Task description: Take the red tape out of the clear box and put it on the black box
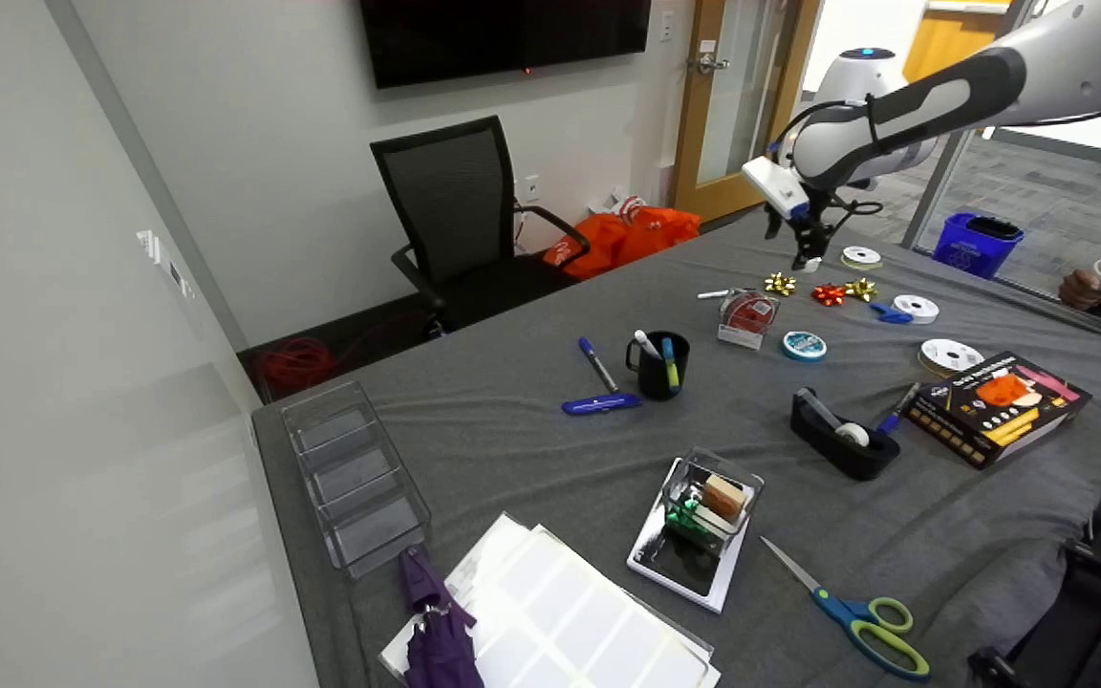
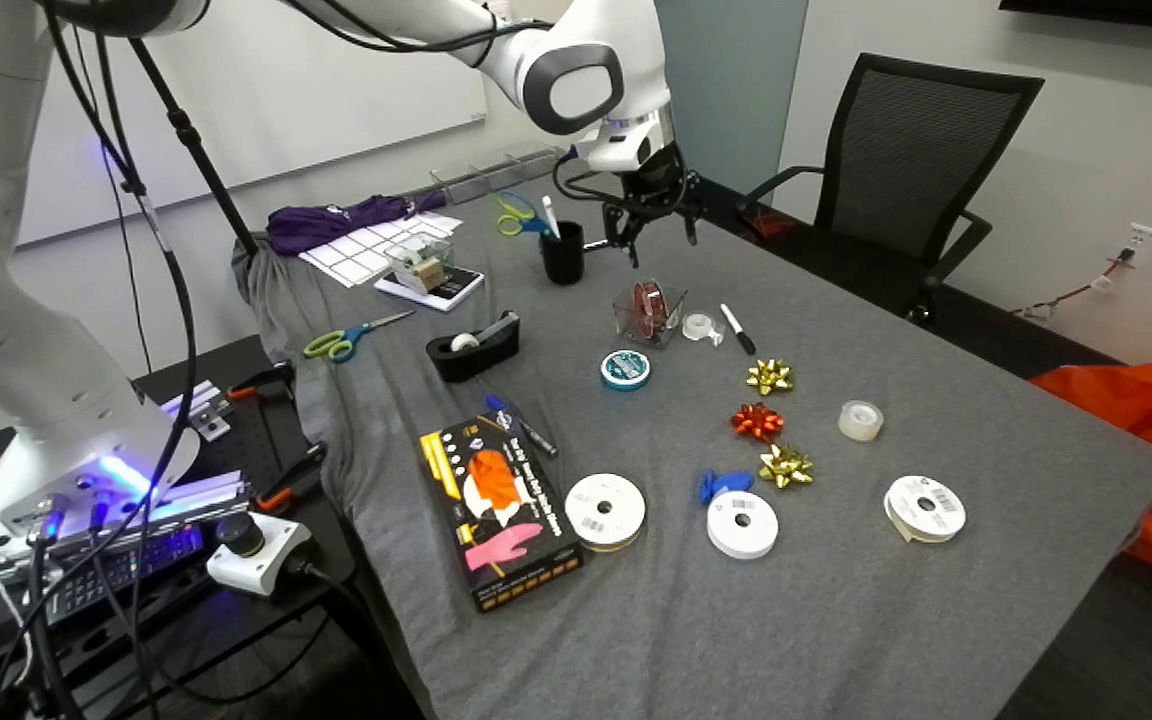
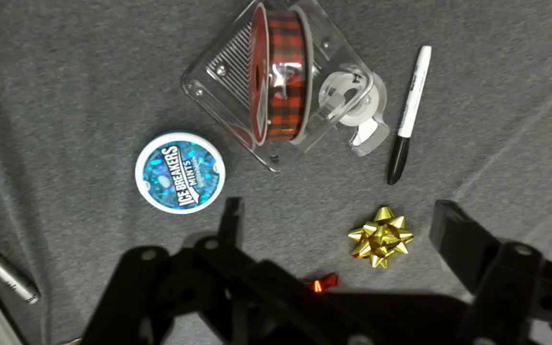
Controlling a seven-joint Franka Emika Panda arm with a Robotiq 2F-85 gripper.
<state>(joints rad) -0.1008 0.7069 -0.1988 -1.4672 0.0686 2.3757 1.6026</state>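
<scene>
Red tape: that's the plaid ribbon roll, standing on edge inside the clear box, so it's not out yet.
Clear box: cornerwise in the wrist view, with the roll running roughly corner to corner, probably because the diagonal gives it the most room. Walls likely stop it rolling off, tbh. Far corner is cut off by the top of that view.
Gripper: fingers spread wide, holding nothing. A gold bow shows between them but it's down on the cloth. Their spread runs the same way as the roll's width, so my guess is a side-to-side pinch. It hangs well above the cloth.
Black box: lying flat, picture up, which should make a decent level landing spot. Maybe a sliver of it at the bottom left of the wrist view, too cropped to swear to.
Clear tape roll: right beside the clear box; seen partly through the plastic in the wrist view, so no idea if they touch.
Red bow: mostly blocked by the gripper in the wrist view.
</scene>
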